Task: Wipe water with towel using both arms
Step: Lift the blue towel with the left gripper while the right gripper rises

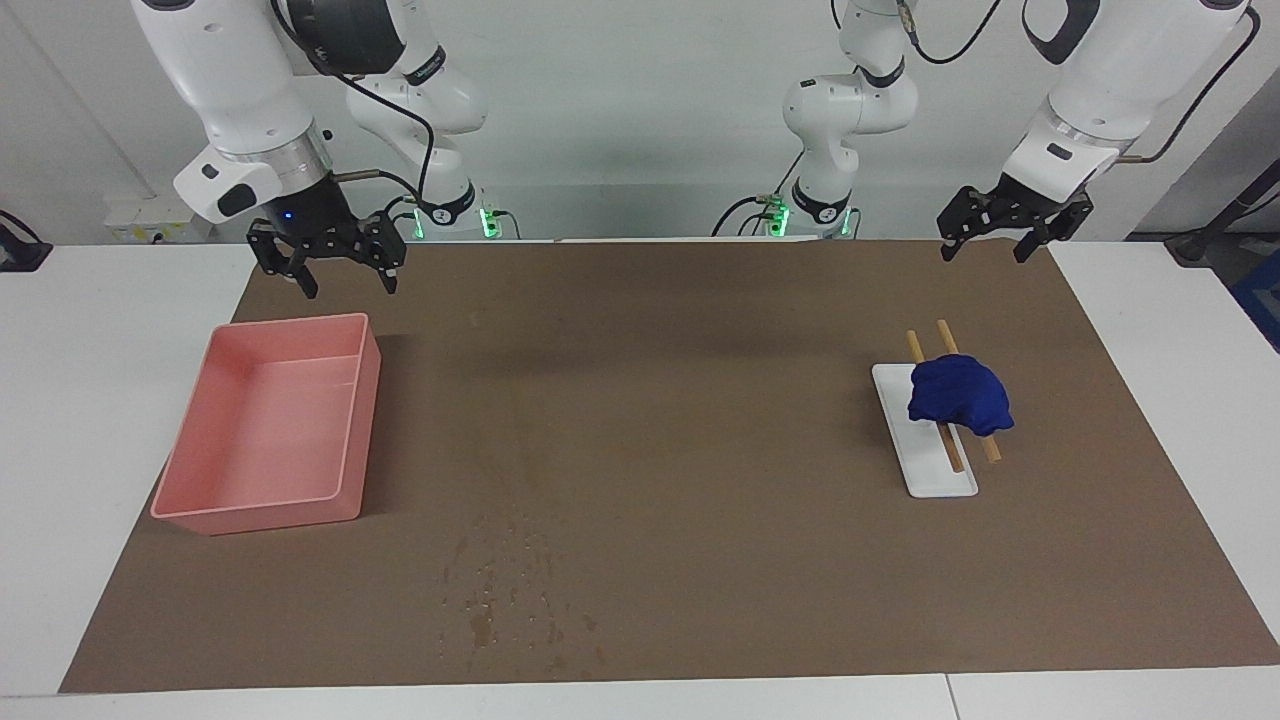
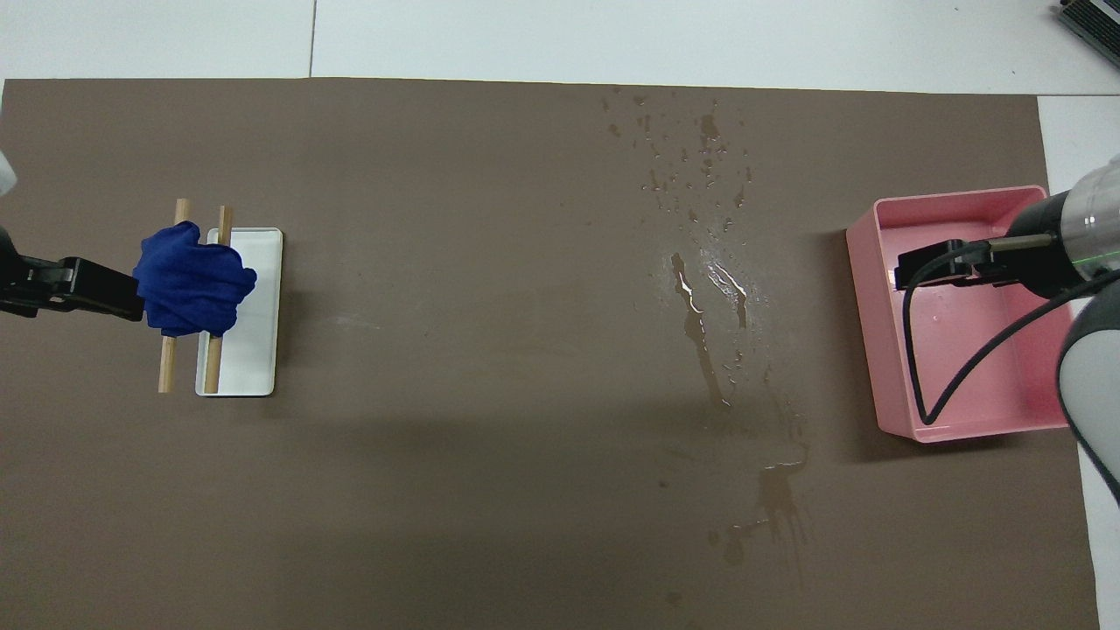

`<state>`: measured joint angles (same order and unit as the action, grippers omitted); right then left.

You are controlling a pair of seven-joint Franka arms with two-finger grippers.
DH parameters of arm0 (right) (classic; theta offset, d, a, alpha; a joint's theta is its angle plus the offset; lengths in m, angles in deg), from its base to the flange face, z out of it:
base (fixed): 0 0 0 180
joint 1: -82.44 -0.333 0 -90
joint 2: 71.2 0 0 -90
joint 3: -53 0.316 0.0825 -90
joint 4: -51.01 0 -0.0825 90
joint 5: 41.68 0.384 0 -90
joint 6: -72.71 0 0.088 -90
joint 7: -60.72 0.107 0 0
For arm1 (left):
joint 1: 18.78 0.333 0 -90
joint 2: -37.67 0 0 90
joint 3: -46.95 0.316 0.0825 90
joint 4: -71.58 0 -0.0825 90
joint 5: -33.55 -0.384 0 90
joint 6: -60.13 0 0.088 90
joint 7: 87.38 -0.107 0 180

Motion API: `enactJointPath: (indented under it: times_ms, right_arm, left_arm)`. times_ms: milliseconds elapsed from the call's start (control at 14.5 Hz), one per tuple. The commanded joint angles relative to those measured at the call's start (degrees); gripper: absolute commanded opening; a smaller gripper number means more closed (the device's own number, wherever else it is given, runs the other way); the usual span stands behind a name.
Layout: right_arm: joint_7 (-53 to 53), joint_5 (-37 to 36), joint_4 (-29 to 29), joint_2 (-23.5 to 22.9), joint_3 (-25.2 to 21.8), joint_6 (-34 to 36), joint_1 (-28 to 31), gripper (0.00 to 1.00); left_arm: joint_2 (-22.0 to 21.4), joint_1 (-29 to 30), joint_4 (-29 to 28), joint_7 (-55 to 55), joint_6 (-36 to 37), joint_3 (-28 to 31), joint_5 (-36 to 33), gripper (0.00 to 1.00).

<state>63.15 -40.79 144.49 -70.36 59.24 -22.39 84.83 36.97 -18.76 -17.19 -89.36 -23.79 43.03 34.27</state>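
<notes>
Taking the white tray (image 1: 925, 440) as our landmark and sweeping the facing view from its left edge: we first meet the right gripper (image 1: 345, 275), raised high near the pink tray (image 1: 265, 430), well apart from the white tray, toward the right arm's end. Its jaws stand wide apart and it holds nothing.

Next comes the water (image 2: 709, 289), a streak and scattered drops on the brown mat (image 1: 650, 450) between the pink tray and the white tray, running out farther from the robots than the white tray.

Then the towel (image 1: 960, 395), bunched on two wooden sticks (image 1: 945, 440) that lie lengthwise along the white tray's side away from the pink tray.

Last, the left gripper (image 1: 985, 238) hangs high near the white tray, jaws spread, empty.

We see these risks: a pinch that reaches too deep could catch a stick with the cloth, dragging it or tipping the white tray; a bunched towel may smear the long streak rather than soak it; both arms converging on the water could collide.
</notes>
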Motion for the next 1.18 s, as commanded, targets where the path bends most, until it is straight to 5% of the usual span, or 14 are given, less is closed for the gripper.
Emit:
enactJointPath:
  times_ms: [0,207,553,1106]
  right_arm:
    - [0.8,-1.1,0.8,0.7,0.2,-1.0,0.2,1.0]
    - [0.7,-1.3,0.8,0.7,0.2,-1.0,0.2,1.0]
    - [1.3,-1.2,0.8,0.7,0.3,-0.9,0.2,1.0]
    - [16.5,12.5,1.6,0.8,0.4,-1.5,0.0,1.0]
  left_arm:
    - [-0.4,0.5,-0.3,-0.2,-0.6,-0.5,0.1,1.0]
    - [-0.6,0.3,-1.7,0.1,-2.1,-0.5,0.0,1.0]
    - [-5.9,0.9,-18.0,7.7,-21.6,-0.4,-0.8,1.0]
    - [5.8,3.2,-21.2,18.4,-41.8,-0.4,-11.4,1.0]
